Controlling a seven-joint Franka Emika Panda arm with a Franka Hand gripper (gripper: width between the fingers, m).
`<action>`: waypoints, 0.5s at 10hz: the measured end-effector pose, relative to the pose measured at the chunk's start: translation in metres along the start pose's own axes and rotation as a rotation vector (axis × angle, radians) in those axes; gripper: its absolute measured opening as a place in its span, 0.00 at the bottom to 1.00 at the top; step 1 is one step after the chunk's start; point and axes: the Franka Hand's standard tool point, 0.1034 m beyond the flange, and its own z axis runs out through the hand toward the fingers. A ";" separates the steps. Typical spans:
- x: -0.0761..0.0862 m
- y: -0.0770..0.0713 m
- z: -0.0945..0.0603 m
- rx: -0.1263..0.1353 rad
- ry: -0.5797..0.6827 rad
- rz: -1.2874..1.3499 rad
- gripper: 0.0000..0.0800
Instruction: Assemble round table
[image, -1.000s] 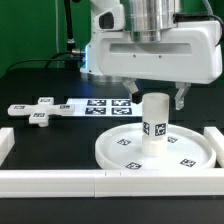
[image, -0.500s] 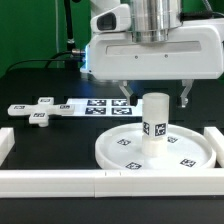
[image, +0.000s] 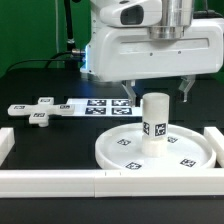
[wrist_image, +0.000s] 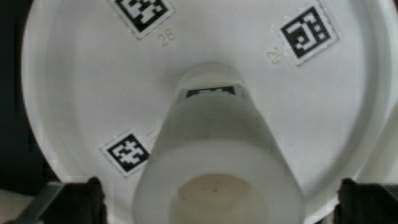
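The round disc (image: 155, 149) lies on the black table with the cylinder post (image: 154, 122) standing upright at its middle. My gripper (image: 161, 93) is open, its fingers (image: 132, 90) spread wide and hovering just above and behind the post top, touching nothing. The cross-shaped piece (image: 38, 110) lies flat at the exterior view's left. In the wrist view the post (wrist_image: 217, 160) rises from the disc (wrist_image: 231, 40), with the dark fingertips (wrist_image: 75, 200) on either side of its top.
The marker board (image: 100, 105) lies behind the disc. White border rails (image: 60, 182) run along the front edge, with short upright ends at the exterior view's left (image: 4, 140) and right (image: 214, 135). Cables hang at the back left.
My gripper has turned while hovering above the post. The post stays standing on the disc.
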 end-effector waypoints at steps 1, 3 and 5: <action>0.000 0.000 0.000 0.000 0.000 -0.062 0.81; 0.000 0.000 0.001 -0.002 -0.002 -0.225 0.81; 0.000 -0.004 0.005 -0.022 -0.011 -0.474 0.81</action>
